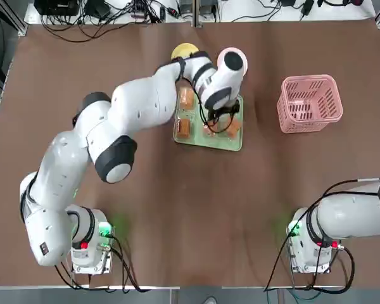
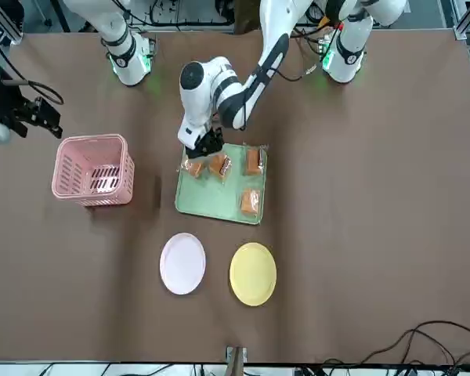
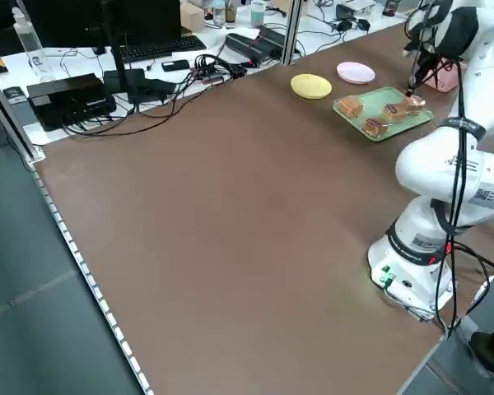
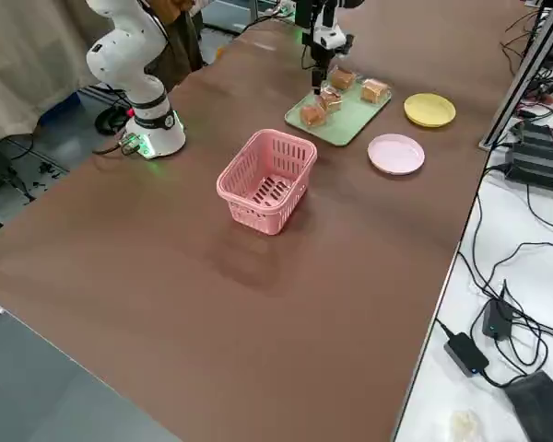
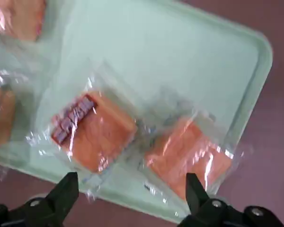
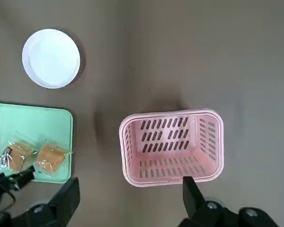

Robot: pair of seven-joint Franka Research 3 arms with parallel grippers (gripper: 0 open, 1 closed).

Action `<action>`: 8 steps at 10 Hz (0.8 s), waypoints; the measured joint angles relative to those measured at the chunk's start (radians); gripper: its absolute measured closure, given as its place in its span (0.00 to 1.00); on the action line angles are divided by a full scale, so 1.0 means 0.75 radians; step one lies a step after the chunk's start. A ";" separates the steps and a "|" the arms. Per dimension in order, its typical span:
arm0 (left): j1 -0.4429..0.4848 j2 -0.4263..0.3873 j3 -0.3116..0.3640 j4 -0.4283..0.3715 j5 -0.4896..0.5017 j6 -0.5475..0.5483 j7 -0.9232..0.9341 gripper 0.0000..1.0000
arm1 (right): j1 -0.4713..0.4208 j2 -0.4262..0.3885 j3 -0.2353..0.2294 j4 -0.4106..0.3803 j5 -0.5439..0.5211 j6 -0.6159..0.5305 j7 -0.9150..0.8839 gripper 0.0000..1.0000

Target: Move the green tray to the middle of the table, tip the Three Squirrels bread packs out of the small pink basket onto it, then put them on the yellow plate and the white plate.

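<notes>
The green tray [image 2: 219,205] lies mid-table with several Three Squirrels bread packs on it, among them one [image 2: 250,201] toward the plates and two [image 5: 94,130] [image 5: 189,153] side by side at the tray's edge. My left gripper [image 5: 131,191] hovers open just above those two, holding nothing; in the front view the left gripper [image 2: 207,145] sits over the tray's corner nearest the basket. The small pink basket [image 2: 94,168] stands upright and empty. The white plate [image 2: 182,263] and yellow plate [image 2: 253,272] are bare. My right gripper [image 6: 130,194] is open, high above the basket [image 6: 173,146].
The left arm [image 1: 139,107] stretches across the table's middle and covers part of the tray and the white plate in the top view. The right arm [image 1: 354,215] stays near its base. Cables and electronics [image 3: 74,95] line a bench beyond the table edge.
</notes>
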 joint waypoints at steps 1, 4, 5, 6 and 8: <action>-0.045 0.012 0.001 -0.015 0.000 -0.014 -0.002 0.00 | 0.000 0.000 0.000 0.000 0.000 0.000 0.000 0.04; -0.068 0.038 0.009 -0.023 0.000 -0.004 -0.005 0.00 | 0.000 0.000 0.000 0.000 0.000 0.000 0.000 0.04; -0.061 0.054 0.013 -0.022 0.000 0.017 -0.005 0.00 | -0.001 0.000 0.000 0.000 0.000 0.000 0.000 0.04; -0.058 0.074 0.017 -0.022 0.000 0.040 -0.004 0.00 | -0.001 0.000 0.000 0.000 0.000 0.000 0.000 0.04; -0.057 0.101 0.018 -0.020 0.000 0.083 -0.004 0.00 | 0.000 0.000 0.000 0.000 0.000 0.000 0.000 0.03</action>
